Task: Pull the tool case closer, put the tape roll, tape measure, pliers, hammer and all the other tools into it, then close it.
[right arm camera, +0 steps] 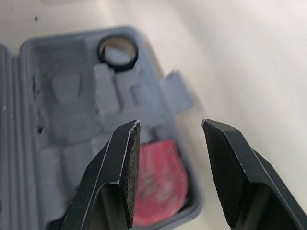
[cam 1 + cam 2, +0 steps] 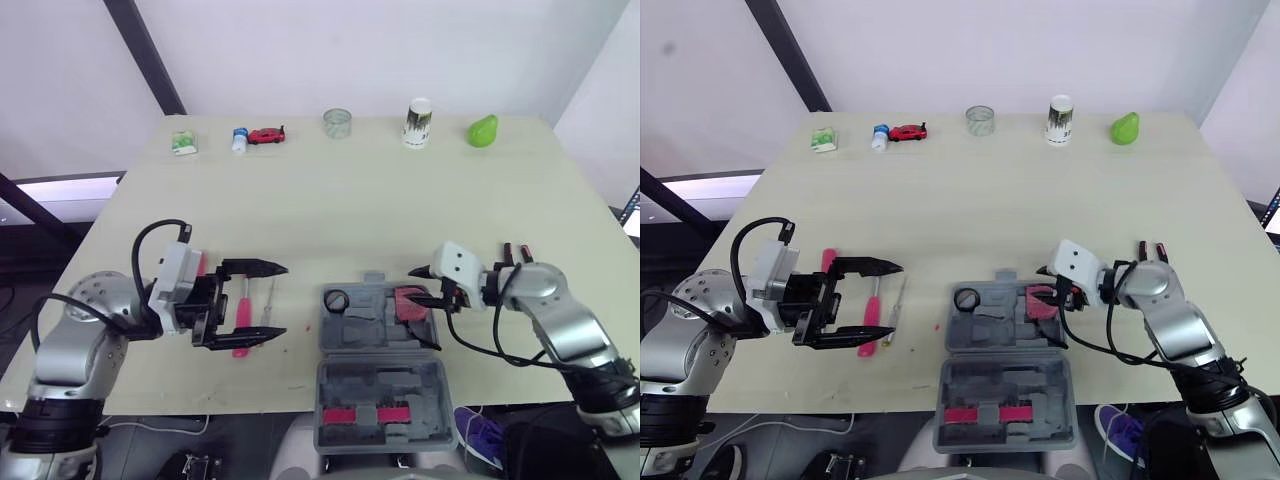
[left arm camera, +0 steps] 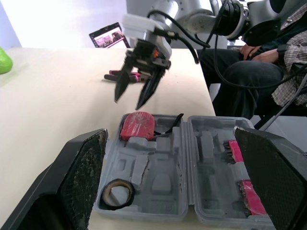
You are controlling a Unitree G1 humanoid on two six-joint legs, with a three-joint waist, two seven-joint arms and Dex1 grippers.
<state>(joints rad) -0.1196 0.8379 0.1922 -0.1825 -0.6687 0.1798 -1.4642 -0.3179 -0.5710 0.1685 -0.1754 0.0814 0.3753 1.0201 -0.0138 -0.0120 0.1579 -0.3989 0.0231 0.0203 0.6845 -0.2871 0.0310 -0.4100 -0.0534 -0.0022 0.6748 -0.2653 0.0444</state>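
The grey tool case [image 2: 372, 343] lies open at the table's front edge, its lid hanging toward me. A black tape roll [image 2: 337, 299] sits in its left corner and a red tape measure [image 2: 408, 303] in its right side. My right gripper [image 2: 424, 308] is open just above the tape measure [image 1: 160, 184], holding nothing. My left gripper [image 2: 284, 300] is open left of the case, above a red-handled screwdriver [image 2: 241, 318] and a thin silver one [image 2: 268, 300]. Pink-handled pliers [image 2: 517, 250] lie behind my right wrist.
Along the table's far edge stand a green packet [image 2: 182, 143], a small bottle [image 2: 240, 139], a red toy car [image 2: 267, 134], a glass jar [image 2: 338, 123], a cup [image 2: 418, 122] and a green pear [image 2: 482, 131]. A person [image 3: 268, 57] sits beside the table.
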